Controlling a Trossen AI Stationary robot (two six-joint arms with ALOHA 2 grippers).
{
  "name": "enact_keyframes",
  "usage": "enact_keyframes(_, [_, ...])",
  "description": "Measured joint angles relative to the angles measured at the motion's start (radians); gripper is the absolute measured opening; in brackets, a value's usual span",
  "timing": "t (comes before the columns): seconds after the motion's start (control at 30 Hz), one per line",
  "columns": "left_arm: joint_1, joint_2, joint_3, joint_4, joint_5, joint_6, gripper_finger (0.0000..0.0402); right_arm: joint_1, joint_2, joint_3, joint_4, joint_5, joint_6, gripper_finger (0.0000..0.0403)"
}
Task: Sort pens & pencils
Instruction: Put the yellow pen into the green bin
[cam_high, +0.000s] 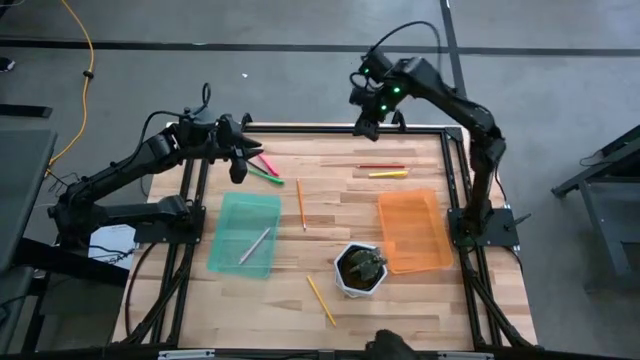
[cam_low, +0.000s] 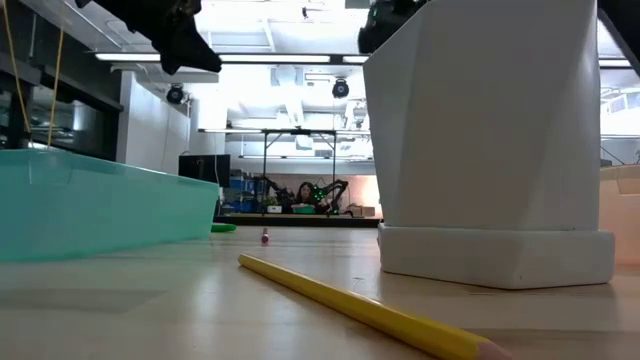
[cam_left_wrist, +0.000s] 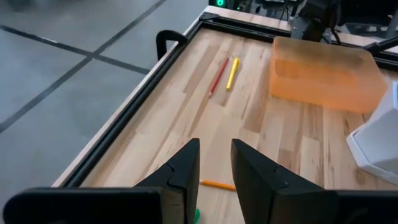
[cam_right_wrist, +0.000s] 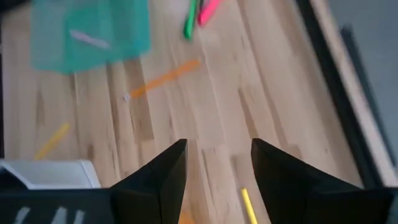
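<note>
The left gripper (cam_high: 238, 172) hangs above the table's far left part, its fingers (cam_left_wrist: 184, 167) a narrow gap apart and holding nothing. Just beside it, toward the table's middle, lie a green pen (cam_high: 266, 177) and a pink pen (cam_high: 265, 163), slanting away from it. A silver-grey pen (cam_high: 254, 245) lies diagonally in the teal tray (cam_high: 226, 240), nearer the front than this gripper. An orange pencil (cam_high: 300, 203) lies front to back past the tray, and a yellow pencil (cam_high: 321, 300) slants near the front edge beside the white pot (cam_high: 360, 269).

The right gripper (cam_high: 366, 125) hovers over the far edge, fingers (cam_right_wrist: 163, 171) partly open and empty. Just in front of it a red-brown pencil (cam_high: 381, 166) and a yellow pen (cam_high: 387, 174) lie side by side, running left to right; the orange tray (cam_high: 412, 232) sits farther forward.

The table (cam_high: 330, 225) is pale wood planks in a black frame, on a grey floor. No writing can be read.
</note>
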Motion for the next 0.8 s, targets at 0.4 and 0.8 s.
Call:
enact_keyframes(0.4, [0.000, 0.001, 0.000, 0.050, -0.024, -0.112, 0.0078, -0.049, -0.394, 0.000, 0.339, -0.032, 0.114, 0.0152])
enact_keyframes(0.8, [0.000, 0.001, 0.000, 0.050, -0.020, -0.155, 0.0078, -0.049, -0.663, 0.000, 0.410, -0.056, 0.166, 0.0133])
